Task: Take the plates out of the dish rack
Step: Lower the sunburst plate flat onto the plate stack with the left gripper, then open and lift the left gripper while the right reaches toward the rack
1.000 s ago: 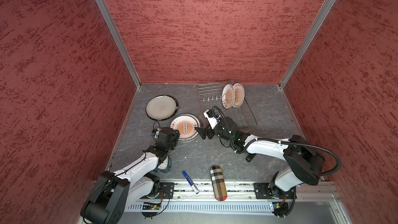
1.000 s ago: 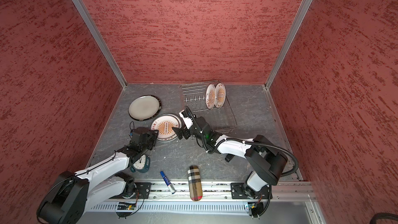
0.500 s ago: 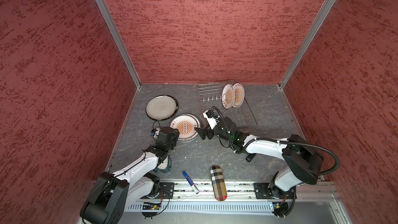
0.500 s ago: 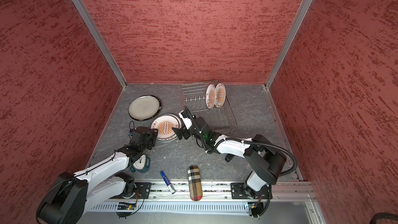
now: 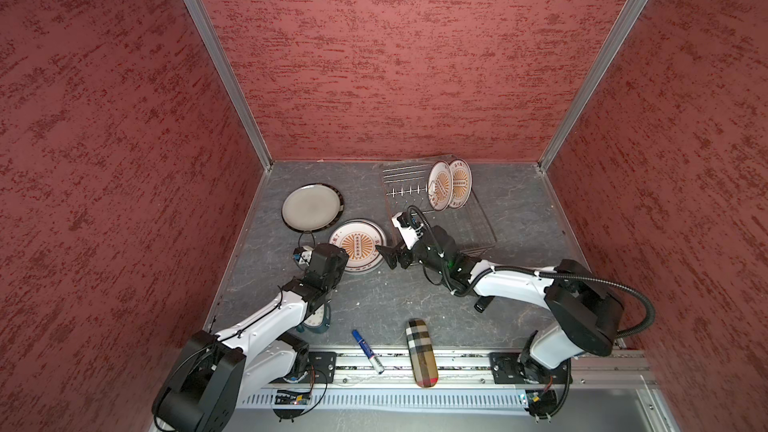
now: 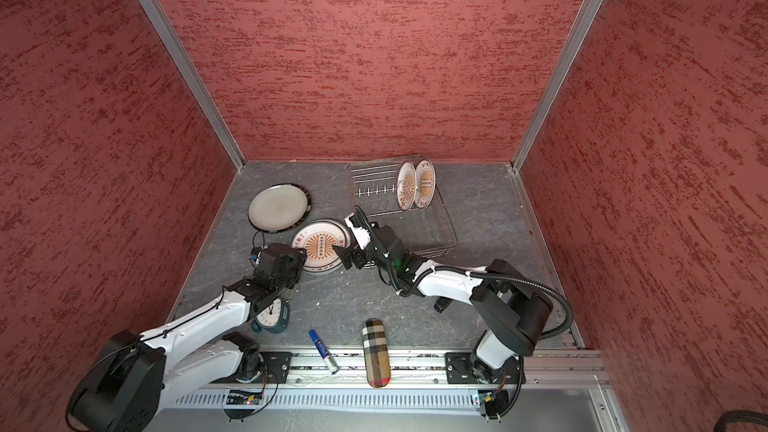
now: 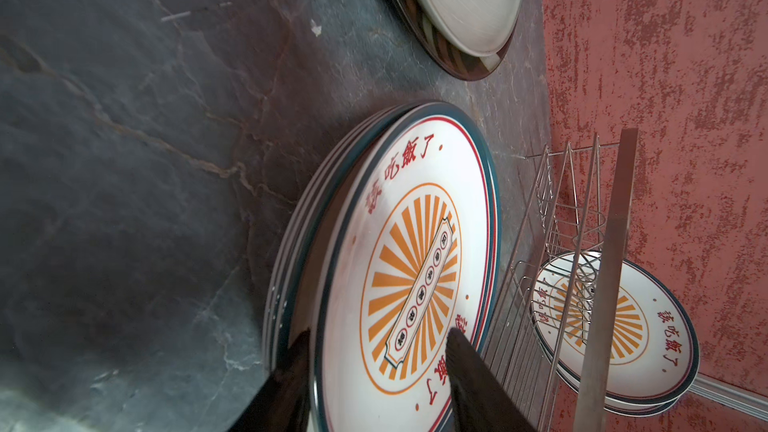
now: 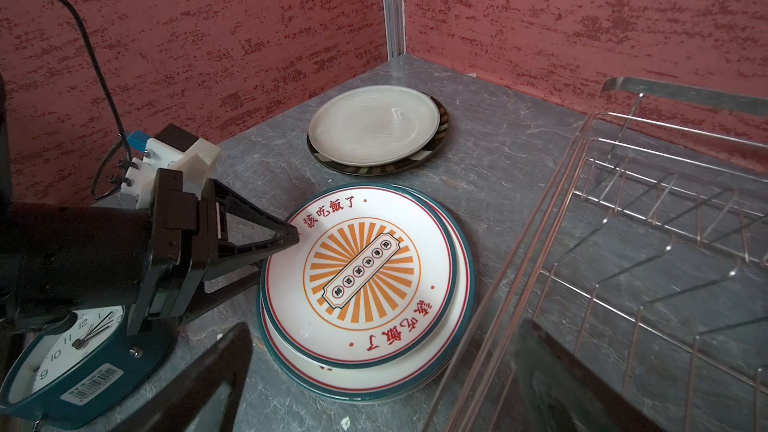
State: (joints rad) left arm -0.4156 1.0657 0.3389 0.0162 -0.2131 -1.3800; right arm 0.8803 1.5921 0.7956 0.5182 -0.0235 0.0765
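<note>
The rack (image 5: 469,222) sits by the back edge of the tabletop (image 5: 374,297), right of centre, with two plates (image 5: 451,189) upright at its back-right corner. The grey plate (image 5: 311,206) lies near the back-left corner. The stack (image 5: 357,245) lies just in front of it, beside the rack's left edge. My left claw (image 7: 378,336) stands part-open astride the top plate's (image 8: 361,272) rim. My right claw (image 5: 384,257) gapes wide and holds nothing at the stack's right edge.

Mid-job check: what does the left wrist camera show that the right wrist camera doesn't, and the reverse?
Left wrist only: two sunburst plates standing in the dish rack. Right wrist only: the teal clock and the left gripper from outside, jaws apart at the flat sunburst stack's rim. Both: that stack, the grey plate, the dish rack's wires.
</note>
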